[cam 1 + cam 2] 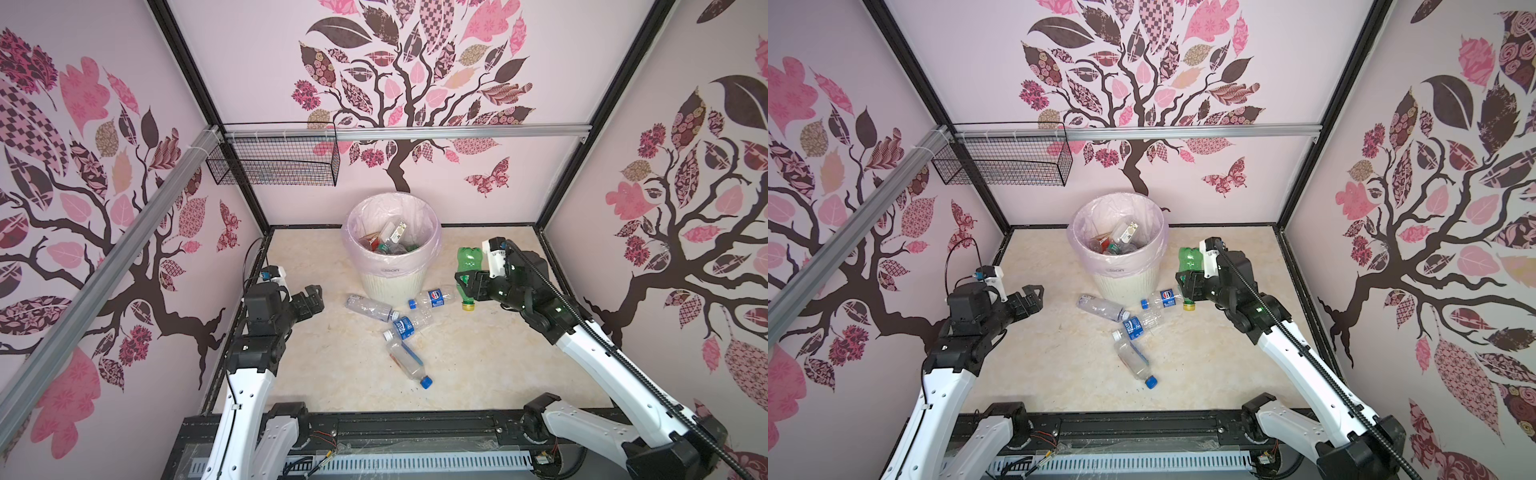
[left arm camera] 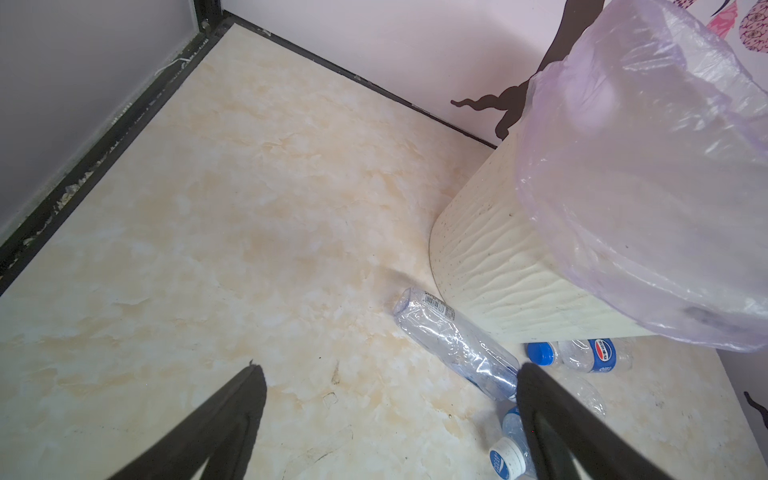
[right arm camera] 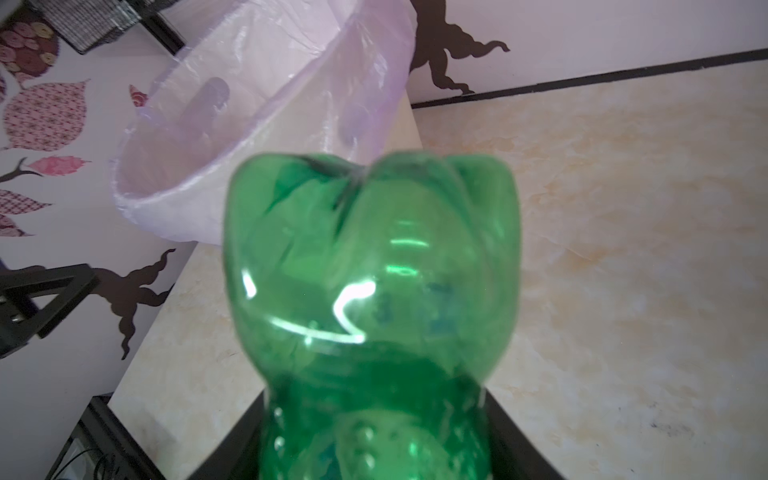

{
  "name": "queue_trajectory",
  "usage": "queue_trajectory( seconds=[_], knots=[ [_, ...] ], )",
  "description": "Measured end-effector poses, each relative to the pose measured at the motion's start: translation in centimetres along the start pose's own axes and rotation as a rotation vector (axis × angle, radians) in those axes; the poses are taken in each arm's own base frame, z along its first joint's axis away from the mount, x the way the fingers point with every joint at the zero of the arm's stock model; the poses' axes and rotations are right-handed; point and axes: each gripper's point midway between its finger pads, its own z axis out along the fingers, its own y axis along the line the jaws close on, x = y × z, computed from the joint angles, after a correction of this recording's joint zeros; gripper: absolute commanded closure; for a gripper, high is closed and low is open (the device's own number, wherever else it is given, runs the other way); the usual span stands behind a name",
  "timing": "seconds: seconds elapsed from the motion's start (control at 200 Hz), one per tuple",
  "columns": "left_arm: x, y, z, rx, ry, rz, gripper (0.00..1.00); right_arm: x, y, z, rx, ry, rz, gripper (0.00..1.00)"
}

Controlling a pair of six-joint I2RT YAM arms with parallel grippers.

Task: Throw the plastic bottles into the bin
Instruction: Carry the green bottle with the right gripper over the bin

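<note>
The carry to the bin [image 1: 390, 286] is judged to be the step in hand. The bin is seen mid-floor, already part-filled, with four clear bottles [image 1: 409, 324] lying loose in front of it. Just beside it on the right, the green bottle [image 1: 468, 259] is held base up and yellow cap [image 1: 468, 307] down, apparently lifted off the floor. The job is best done if the base is raised above the liner [image 3: 257, 104] and swung leftward over the opening. Release should be saved until the whole body is above the rim, so nothing is bounced off the edge or snagged in the loose bag.

Now the jaws. On the left, the left gripper [image 1: 314, 298] is held above the floor, well apart from the bin. Its jaws are spread wide, nothing is gripped, and three clear bottles are seen around a finger [image 2: 552, 415], untouched. On the right, the right gripper [image 1: 466, 281] is closed only partway on the green bottle, toward its cap end, and both jaws are pressed against the plastic.
</note>
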Motion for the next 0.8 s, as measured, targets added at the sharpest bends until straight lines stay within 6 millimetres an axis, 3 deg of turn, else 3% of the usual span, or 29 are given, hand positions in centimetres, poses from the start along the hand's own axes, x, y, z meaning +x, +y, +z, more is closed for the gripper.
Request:
queue_trajectory(
  seconds=[0.145,0.41,0.615,0.685,0.8],
  knots=[
    [0.1,0.0,0.1,0.0,0.004,0.0,0.02,-1.6,1.7,-1.6,-0.075,-0.069,-0.026,0.47],
    [0.3,0.0,0.4,-0.001,0.017,-0.002,0.02,-3.1,3.0,-3.2,-0.124,-0.148,-0.05,0.45],
    [0.5,0.1,0.8,0.001,0.034,-0.004,0.02,-3.8,4.0,-2.7,-0.165,-0.128,-0.063,0.43],
    [0.7,0.0,0.9,0.007,0.042,-0.004,0.02,-5.3,5.0,-1.9,-0.191,-0.116,-0.072,0.43],
    [0.7,-0.1,1.0,0.009,0.045,-0.004,0.02,-9.7,7.4,-0.4,-0.248,-0.14,-0.09,0.45]
  ],
)
